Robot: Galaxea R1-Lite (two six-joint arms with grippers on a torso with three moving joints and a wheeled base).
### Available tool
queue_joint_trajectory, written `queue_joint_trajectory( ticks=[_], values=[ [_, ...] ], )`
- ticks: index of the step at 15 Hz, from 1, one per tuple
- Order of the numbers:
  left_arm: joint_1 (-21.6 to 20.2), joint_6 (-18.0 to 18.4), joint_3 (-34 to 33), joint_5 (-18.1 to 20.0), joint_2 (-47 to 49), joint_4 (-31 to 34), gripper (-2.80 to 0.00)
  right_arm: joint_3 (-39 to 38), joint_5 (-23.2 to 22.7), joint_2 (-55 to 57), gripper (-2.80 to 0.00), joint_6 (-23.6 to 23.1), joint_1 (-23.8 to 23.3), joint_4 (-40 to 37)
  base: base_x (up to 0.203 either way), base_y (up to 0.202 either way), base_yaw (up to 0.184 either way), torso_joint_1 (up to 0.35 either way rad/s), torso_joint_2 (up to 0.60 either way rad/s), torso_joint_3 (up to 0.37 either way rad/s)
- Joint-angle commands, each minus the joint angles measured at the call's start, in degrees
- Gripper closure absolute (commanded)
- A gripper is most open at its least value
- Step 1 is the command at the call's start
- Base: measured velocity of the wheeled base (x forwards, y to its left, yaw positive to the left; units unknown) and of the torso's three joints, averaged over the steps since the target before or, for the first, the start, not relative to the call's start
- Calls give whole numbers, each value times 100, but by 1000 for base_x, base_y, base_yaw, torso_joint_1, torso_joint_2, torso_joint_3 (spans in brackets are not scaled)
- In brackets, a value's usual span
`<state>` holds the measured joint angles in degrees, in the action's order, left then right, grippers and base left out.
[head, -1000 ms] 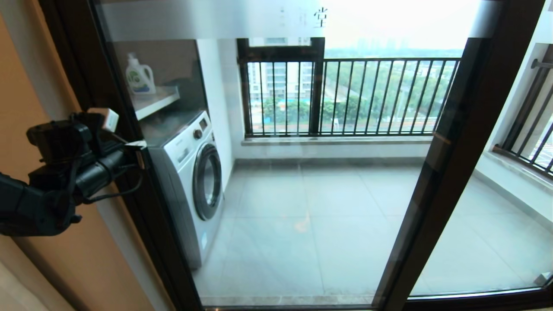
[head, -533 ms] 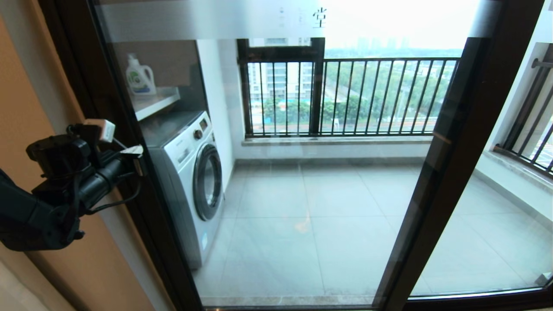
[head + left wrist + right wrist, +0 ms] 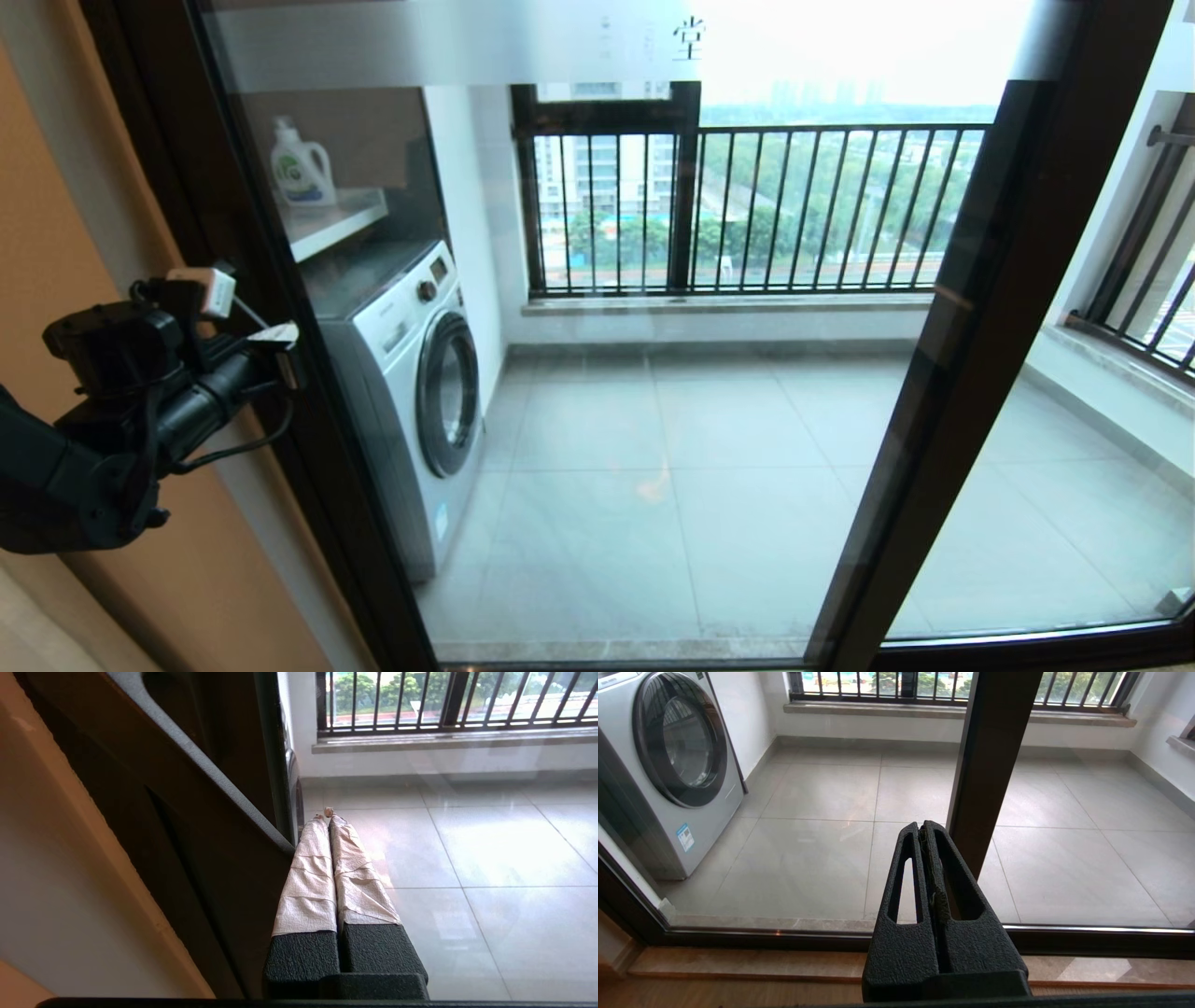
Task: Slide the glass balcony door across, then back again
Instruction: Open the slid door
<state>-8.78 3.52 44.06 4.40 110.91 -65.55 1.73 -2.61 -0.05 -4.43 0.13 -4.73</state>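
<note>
Door [image 3: 579, 373] spans the opening; its left stile sits by the orange wall [image 3: 56, 233], washer [image 3: 411, 373] behind the glass. Left end effector [image 3: 280, 338], fingers [image 3: 313, 868] pressed closed on nothing, touches that stile and has dropped slightly vs. 1 s ago; door barely shifted, so slide likely at its end. Right end effector [image 3: 924, 833] closed, idle, low before the glass.

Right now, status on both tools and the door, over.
Left tool shut, tips at the glass door's left frame edge. Right tool shut, parked low, holding nothing. Washing machine behind the glass, nothing blocking.
</note>
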Motion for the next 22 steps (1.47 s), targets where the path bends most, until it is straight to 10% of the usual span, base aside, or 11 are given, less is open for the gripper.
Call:
queue_joint_trajectory(
  ticks=[1,22],
  values=[
    [-118,18,-76,-18,44,-28,0,3,-3,5,0,-6,4,-2,0,0,0,0,0,0],
    [-448,36,-703,72,-323,-793,0,-4,-3,5,0,-6,4,-2,0,0,0,0,0,0]
  ],
)
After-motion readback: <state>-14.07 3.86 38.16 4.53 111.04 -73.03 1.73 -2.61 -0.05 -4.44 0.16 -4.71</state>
